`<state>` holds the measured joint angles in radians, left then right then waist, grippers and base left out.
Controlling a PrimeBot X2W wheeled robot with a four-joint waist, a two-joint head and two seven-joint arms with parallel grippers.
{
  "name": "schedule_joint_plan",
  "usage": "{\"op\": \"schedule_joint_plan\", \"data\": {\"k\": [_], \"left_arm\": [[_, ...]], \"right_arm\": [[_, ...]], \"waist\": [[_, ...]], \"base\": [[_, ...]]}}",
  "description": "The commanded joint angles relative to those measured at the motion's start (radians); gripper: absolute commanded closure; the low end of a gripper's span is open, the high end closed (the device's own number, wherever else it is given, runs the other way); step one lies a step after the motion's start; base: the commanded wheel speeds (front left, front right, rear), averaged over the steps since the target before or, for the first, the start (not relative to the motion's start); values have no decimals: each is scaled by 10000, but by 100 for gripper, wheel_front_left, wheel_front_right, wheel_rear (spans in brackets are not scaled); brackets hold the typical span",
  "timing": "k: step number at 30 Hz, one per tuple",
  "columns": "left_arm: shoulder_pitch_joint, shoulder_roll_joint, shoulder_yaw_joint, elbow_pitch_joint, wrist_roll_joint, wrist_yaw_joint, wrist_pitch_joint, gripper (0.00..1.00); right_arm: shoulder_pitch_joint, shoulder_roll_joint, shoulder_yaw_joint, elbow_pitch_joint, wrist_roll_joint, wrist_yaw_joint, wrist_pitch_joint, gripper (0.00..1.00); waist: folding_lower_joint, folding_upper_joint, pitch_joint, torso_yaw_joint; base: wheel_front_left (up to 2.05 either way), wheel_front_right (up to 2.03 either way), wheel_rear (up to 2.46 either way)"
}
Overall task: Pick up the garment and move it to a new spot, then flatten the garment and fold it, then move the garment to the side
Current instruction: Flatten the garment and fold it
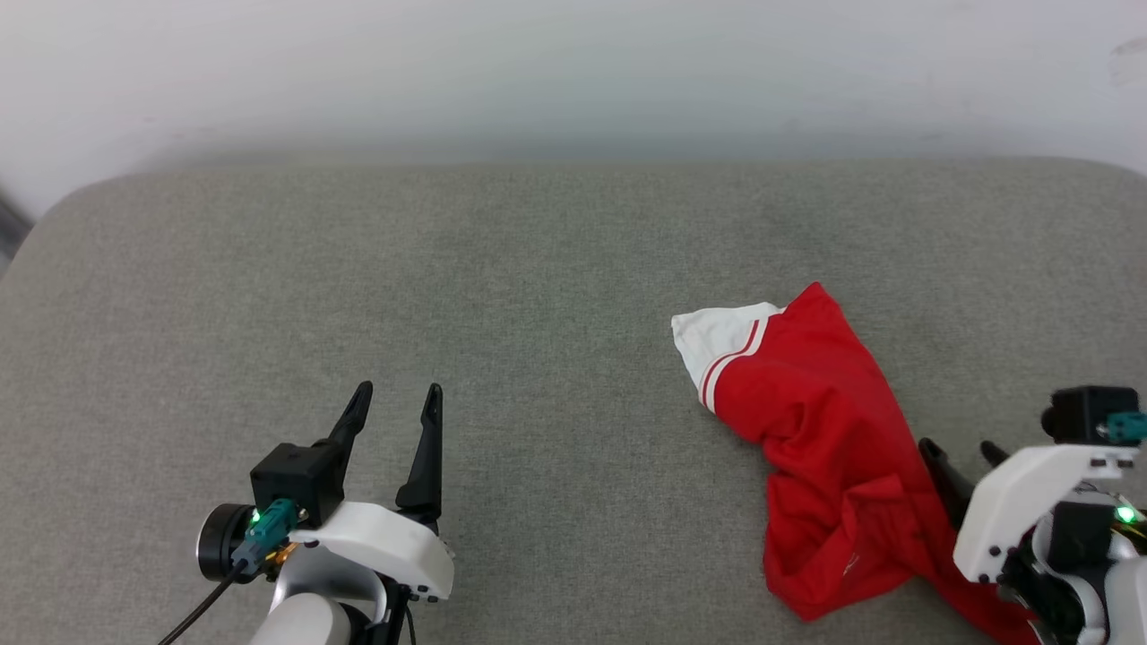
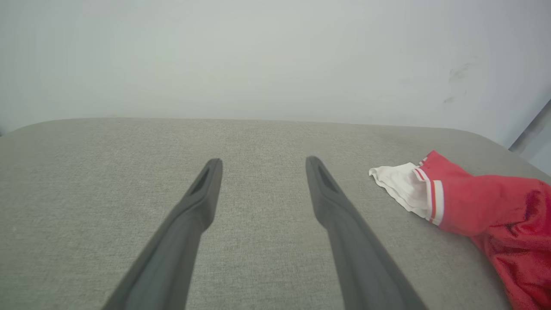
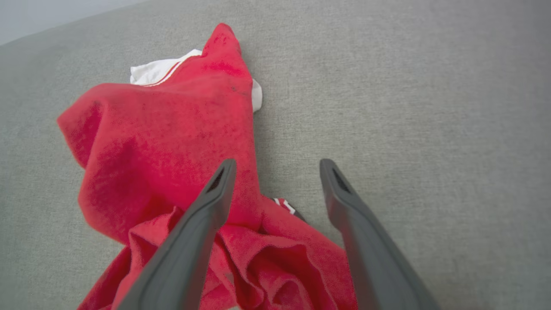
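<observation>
1. Grey padded surface (image 1: 538,269): far edge meets a pale wall (image 1: 573,72); bare room all around the left gripper (image 1: 399,390).
2. Garment (image 1: 824,448): crumpled under and beside the right gripper (image 1: 959,448), white sleeve at its far end.
3. Right gripper: spread wide, gripping nothing, over red cloth.
4. Left gripper: wide, empty, well apart from garment.
</observation>
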<state>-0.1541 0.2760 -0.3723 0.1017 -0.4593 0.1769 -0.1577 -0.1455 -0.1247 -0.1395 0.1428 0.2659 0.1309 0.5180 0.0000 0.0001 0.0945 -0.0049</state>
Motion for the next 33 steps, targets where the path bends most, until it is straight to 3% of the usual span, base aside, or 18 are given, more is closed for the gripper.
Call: {"op": "schedule_joint_plan", "data": {"k": [1,6,8,9,10,11,18,26,28,29,33], "left_arm": [[-148,0,-1,40,41,-33,-46,0],[-391,-88,-81,202,15,-109,-147,0],[-424,-102,-106,231,16,-122,-150,0],[-440,-116,-120,268,16,-144,-161,0],[-445,-119,-138,309,10,-161,-181,0],[-466,-121,-142,341,-1,-162,-196,0],[-444,-69,-170,494,-58,-128,-192,0],[-269,3,-215,444,-94,-20,-107,0],[-227,16,-229,408,-86,-10,-86,0],[-193,32,-249,378,-96,11,-67,0],[-185,55,-270,351,-151,15,-26,0]], "right_arm": [[-276,-110,211,111,203,-3,394,0],[-736,-428,1065,930,670,-1,1879,0],[-803,-446,1172,1062,750,-1,1951,0],[-833,-447,1277,1203,863,-1,2026,15],[-853,-469,1377,1260,956,-1,1997,69],[-866,-472,1446,1314,1047,-1,1947,100],[-1115,-688,1840,804,1239,-1,1470,100],[-1198,-529,2637,-1094,820,-1,804,100],[-1187,-489,3256,-1488,668,-1,746,100],[-1099,-475,4186,-1771,680,-1,788,100],[-694,-647,6235,-1686,1049,-3,1212,100]], "waist": [[0,-1,194,177],[0,-1,534,434],[0,-1,577,477],[0,-1,606,511],[0,-1,621,532],[0,-1,627,542],[0,-1,418,444],[0,-1,59,259],[0,-1,8,221],[0,-1,-34,190],[0,-1,-93,164]], "base": [[0,0,0],[0,0,0],[0,0,0],[0,0,0],[0,0,0],[0,0,0],[0,0,0],[0,0,0],[0,0,0],[0,0,0],[0,0,0]]}}
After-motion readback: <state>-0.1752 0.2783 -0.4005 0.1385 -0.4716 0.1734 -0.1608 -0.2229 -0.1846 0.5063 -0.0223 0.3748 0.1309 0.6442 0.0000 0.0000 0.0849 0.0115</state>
